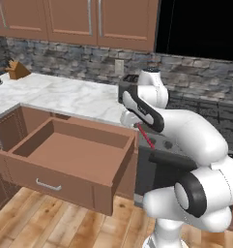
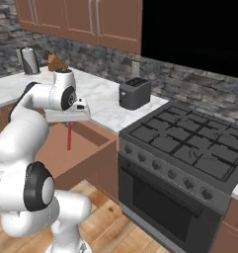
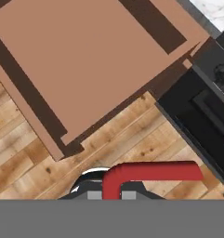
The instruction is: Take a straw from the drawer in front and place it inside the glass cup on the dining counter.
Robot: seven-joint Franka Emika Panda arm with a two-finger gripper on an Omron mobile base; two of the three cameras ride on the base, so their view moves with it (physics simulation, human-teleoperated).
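The straw (image 2: 68, 136), thin and red, hangs from the hand (image 2: 69, 120), which is clenched on its upper part. In the right base view the stick drops straight down below the hand, its lower end free in the air. In the left base view the straw (image 1: 146, 136) slants down out of the hand (image 1: 135, 124). In the hand view the straw (image 3: 150, 172) rises between the finger tips, then bends sharply and runs off to one side.

Below the hand lies the drawer (image 1: 65, 160), pulled open, brown wood, with a slim silver bar handle (image 1: 48, 185) on its flat front. Its floor (image 3: 85, 60) looks bare.

Beside the drawer, just off the hand's side, stands a black oven (image 2: 175, 192) with a gas hob. A dark toaster (image 2: 135, 93) sits on the marble surface (image 1: 60, 94) beyond the hand. A wooden plank floor (image 3: 34, 162) runs under everything.
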